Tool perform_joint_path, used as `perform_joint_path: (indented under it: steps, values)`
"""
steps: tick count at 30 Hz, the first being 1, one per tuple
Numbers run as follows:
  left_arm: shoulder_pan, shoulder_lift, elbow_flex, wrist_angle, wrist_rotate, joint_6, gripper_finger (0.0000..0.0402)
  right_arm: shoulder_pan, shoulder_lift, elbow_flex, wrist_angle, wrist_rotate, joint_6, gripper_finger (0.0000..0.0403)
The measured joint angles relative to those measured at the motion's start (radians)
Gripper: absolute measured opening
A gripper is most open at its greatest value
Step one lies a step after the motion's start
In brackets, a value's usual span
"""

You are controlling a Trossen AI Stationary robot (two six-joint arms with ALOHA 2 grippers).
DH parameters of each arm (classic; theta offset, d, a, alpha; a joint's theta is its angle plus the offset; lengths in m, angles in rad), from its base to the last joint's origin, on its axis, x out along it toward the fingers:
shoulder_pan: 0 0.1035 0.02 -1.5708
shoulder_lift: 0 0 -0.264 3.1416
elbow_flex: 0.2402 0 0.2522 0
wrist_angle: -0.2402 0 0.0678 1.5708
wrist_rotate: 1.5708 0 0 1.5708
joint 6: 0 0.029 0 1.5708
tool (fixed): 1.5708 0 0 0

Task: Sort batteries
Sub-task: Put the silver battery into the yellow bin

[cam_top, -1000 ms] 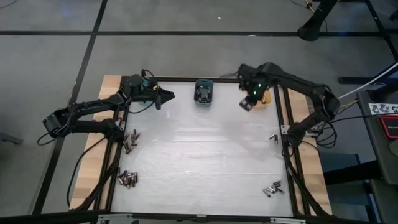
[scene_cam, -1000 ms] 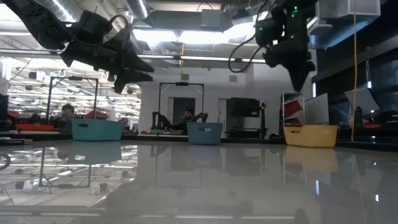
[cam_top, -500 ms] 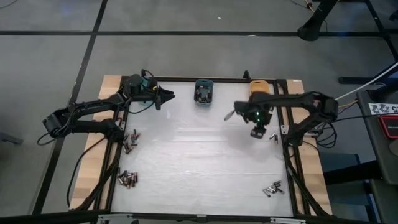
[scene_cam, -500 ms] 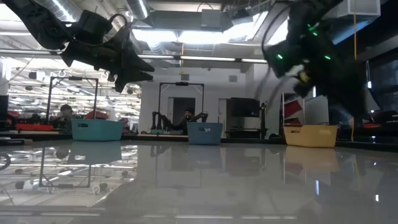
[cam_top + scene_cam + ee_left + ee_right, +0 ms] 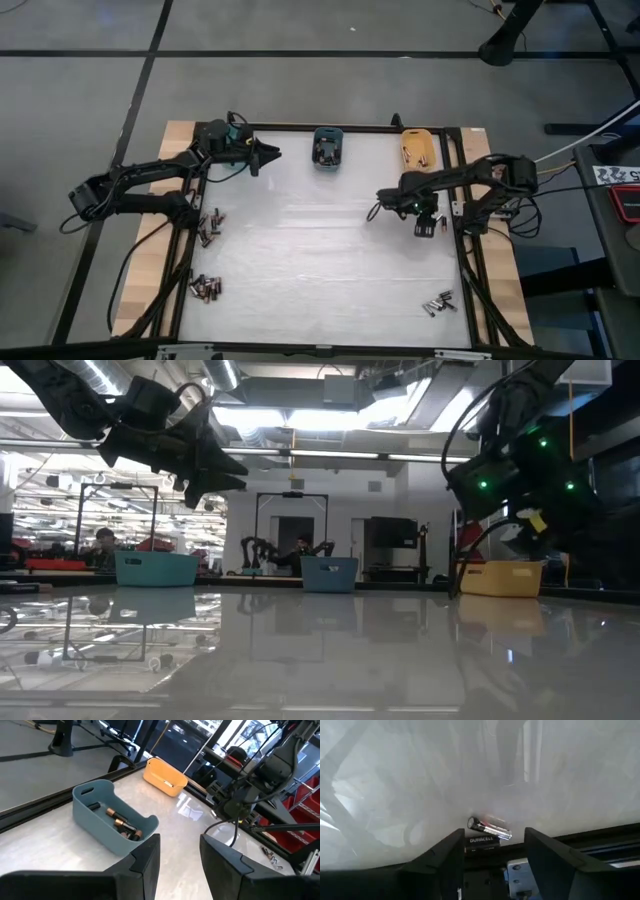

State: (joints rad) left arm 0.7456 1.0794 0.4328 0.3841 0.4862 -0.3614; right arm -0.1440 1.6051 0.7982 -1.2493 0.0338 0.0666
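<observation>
My right gripper (image 5: 426, 228) stands open and points down near the table's right rail. In its wrist view two batteries lie on the table just beyond its fingers: a silvery one (image 5: 490, 827) and a black one (image 5: 481, 840). The fingers stand on either side of them without touching. More batteries lie in heaps at the left (image 5: 207, 228), the near left (image 5: 205, 288) and the near right (image 5: 437, 302). My left gripper (image 5: 272, 155) waits open and nearly level at the far left, with nothing between its fingers (image 5: 147, 857).
A blue bin (image 5: 112, 822) holding a few batteries stands at the far middle (image 5: 327, 147). An orange bin (image 5: 417, 147) stands at the far right, a teal bin (image 5: 155, 568) at the far left. Black frame rails (image 5: 462, 250) border the white table.
My right gripper has swung from beside the orange bin toward the near edge along the right rail. It has come down close to the table and tipped to point steeply downward. My left arm has kept still.
</observation>
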Motion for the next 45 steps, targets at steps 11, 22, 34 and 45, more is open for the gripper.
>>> perform_joint_path:
  steps: [11, 22, 34, 45]
  values:
    - [0.0, 0.0, 0.0, 0.0, 0.0, -0.027, 0.0129, 0.055, 0.048, -0.025, 0.035, -0.061, -0.005, 0.0205]
    - [0.0, 0.0, 0.0, 0.0, 0.0, -0.057, 0.0129, 0.052, 0.29, -0.059, 0.06, -0.015, 0.042, 0.0204]
    - [-0.001, 0.0, 0.0, 0.001, 0.001, -0.088, 0.0129, 0.053, 0.304, 0.015, 0.015, 0.025, 0.139, 0.0204]
    - [-0.026, 0.0, 0.0, -0.009, 0.001, -0.06, 0.0129, 0.058, 0.303, 0.011, 0.013, -0.051, 0.147, 0.0204]
